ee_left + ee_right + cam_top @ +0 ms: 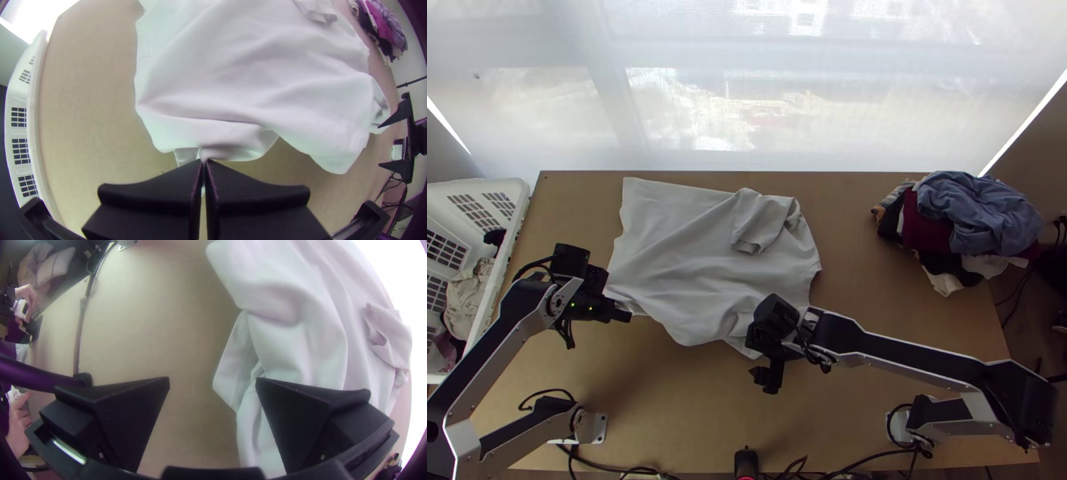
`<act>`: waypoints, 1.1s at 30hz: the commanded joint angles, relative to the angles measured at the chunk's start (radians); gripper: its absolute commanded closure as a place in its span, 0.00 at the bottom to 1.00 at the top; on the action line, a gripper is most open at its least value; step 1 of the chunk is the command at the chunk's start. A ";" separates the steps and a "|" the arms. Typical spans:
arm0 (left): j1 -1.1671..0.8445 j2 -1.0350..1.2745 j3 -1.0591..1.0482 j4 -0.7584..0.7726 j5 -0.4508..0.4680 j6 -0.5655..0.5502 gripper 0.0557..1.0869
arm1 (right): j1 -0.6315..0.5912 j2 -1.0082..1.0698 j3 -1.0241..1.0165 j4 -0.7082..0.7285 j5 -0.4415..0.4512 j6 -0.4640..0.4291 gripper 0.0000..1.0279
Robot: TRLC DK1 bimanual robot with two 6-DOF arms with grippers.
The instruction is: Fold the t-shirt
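From my station I'm seeing soft, matt, rumpled cloth in the t-shirt [691, 256]; around it the tabletop [683, 408] is showing smooth, dull wood, and left of it the basket [507, 240] is looking like smooth white plastic.

At the left side of the counter [875, 280] there is a white basket [521, 194] with grid holes; inside it lie pale and dark clothes [467, 296]. Near the far right corner is a heap [979, 212], blue cloth above dark red. Behind the far edge hangs a pale blind [667, 48], with light coming through.
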 commanded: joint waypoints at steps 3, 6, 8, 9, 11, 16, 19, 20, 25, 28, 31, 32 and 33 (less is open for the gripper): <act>-0.003 0.001 -0.003 -0.002 0.000 -0.013 0.97 | 0.030 0.042 -0.027 0.012 0.002 -0.019 0.14; -0.001 0.001 -0.004 -0.002 0.000 -0.013 0.97 | 0.024 0.077 -0.019 0.038 0.003 -0.029 0.15; -0.001 0.001 -0.004 -0.002 0.000 -0.013 0.97 | 0.019 0.101 -0.012 0.052 0.007 -0.029 0.15; -0.001 0.001 -0.004 -0.002 0.000 -0.013 0.97 | 0.018 0.112 -0.009 0.060 0.010 -0.029 0.15; 0.000 0.001 -0.004 -0.002 0.000 -0.011 0.97 | 0.013 0.131 -0.005 0.078 0.014 -0.029 0.16; 0.002 -0.001 -0.003 -0.002 -0.001 -0.005 0.97 | 0.003 0.177 0.010 0.089 0.037 -0.029 0.33; 0.005 -0.003 -0.001 -0.002 -0.001 -0.002 0.97 | -0.001 0.186 0.021 0.097 0.039 -0.029 0.47; 0.006 -0.003 -0.001 -0.002 0.000 -0.001 0.97 | -0.001 0.186 0.022 0.097 0.042 -0.029 0.51; 0.008 -0.003 0.005 -0.004 0.000 0.002 0.97 | -0.002 0.186 0.022 0.097 0.066 -0.031 0.76; 0.008 -0.004 0.011 -0.005 0.002 0.002 0.97 | -0.010 0.177 0.016 0.092 0.072 -0.033 0.94; 0.006 -0.012 0.013 -0.011 0.002 0.001 0.97 | -0.033 0.143 0.008 0.074 0.074 -0.031 0.97; 0.008 -0.018 0.014 -0.014 0.003 0.001 0.97 | -0.042 0.129 0.007 0.058 0.076 -0.031 0.97; 0.006 -0.024 0.013 -0.019 0.003 0.001 0.97 | -0.053 0.112 0.004 0.044 0.076 -0.031 0.97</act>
